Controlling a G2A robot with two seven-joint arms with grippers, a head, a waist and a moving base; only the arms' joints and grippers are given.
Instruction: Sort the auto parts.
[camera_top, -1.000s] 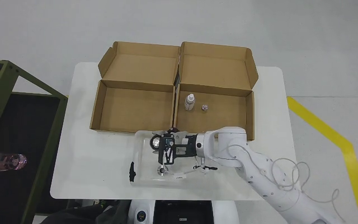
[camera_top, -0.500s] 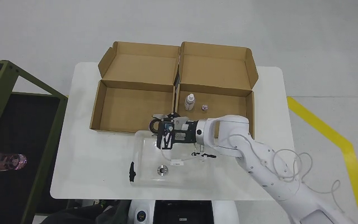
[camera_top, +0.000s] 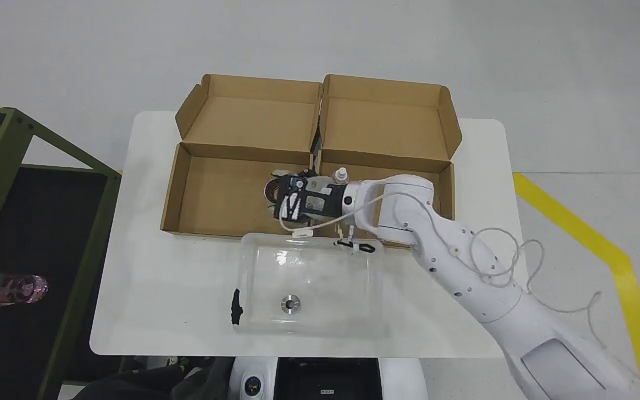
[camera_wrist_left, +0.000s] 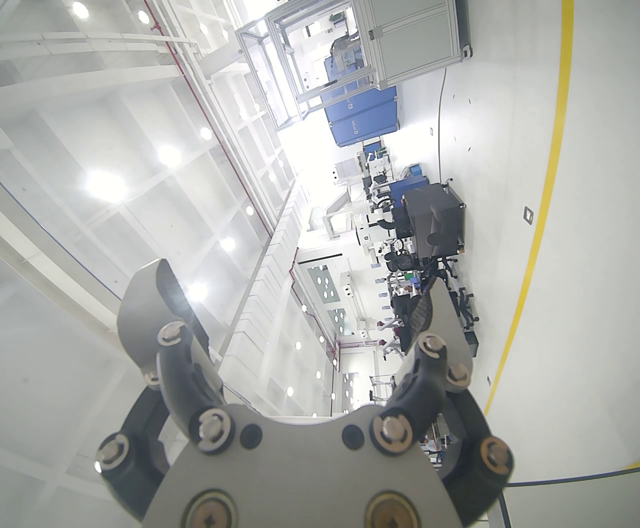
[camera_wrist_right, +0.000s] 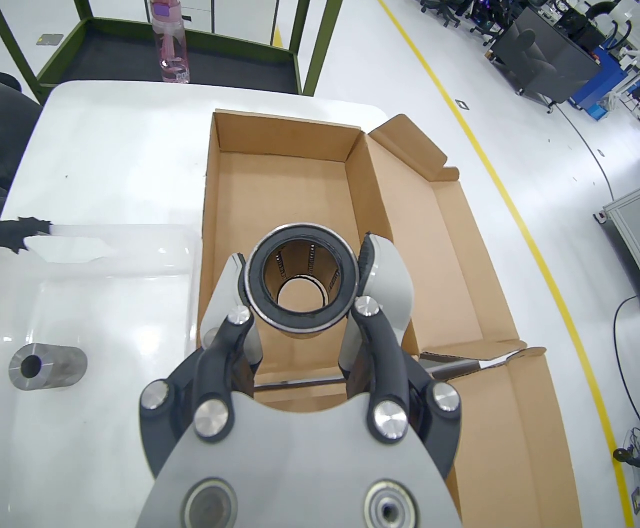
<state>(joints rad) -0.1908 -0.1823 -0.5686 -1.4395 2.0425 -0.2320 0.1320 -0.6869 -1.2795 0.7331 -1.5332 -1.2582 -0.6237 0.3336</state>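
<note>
A black-rimmed bearing (camera_wrist_right: 302, 320) was clamped between the fingers of the right gripper (camera_wrist_right: 303, 255) and held above the floor of the left cardboard box (camera_wrist_right: 280, 190), close to the wall nearest the neighbouring box. The left gripper (camera_wrist_left: 295, 287) was seen spread apart and empty, pointed away from the table. A steel sleeve (camera_wrist_right: 47, 367) was seen standing on its end in the clear tray (camera_top: 370, 300).
</note>
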